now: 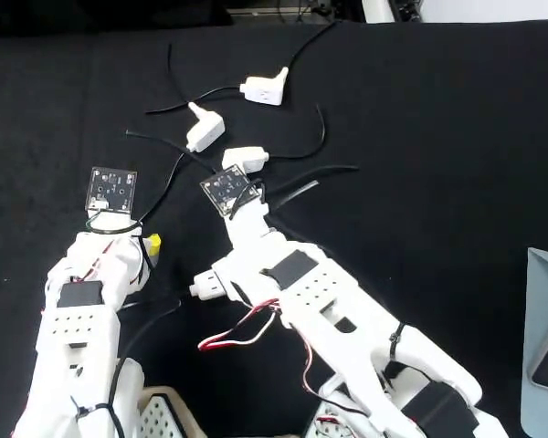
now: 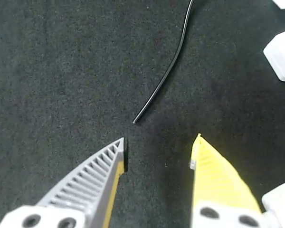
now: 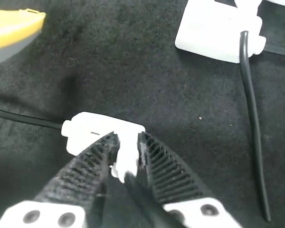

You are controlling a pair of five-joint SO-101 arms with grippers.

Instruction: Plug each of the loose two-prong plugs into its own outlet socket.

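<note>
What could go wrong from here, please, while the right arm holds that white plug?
1. The right gripper has its fingers on one narrow part of the plug, so the plug may twist or slip when pushed.
2. The loose black cable lying nearby could snag as the plug moves.

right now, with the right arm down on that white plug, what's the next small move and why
Probably push the plug further into the white block. The right end effector looks closed on it, and it is up against the white block, likely a socket, so it just needs seating.
</note>
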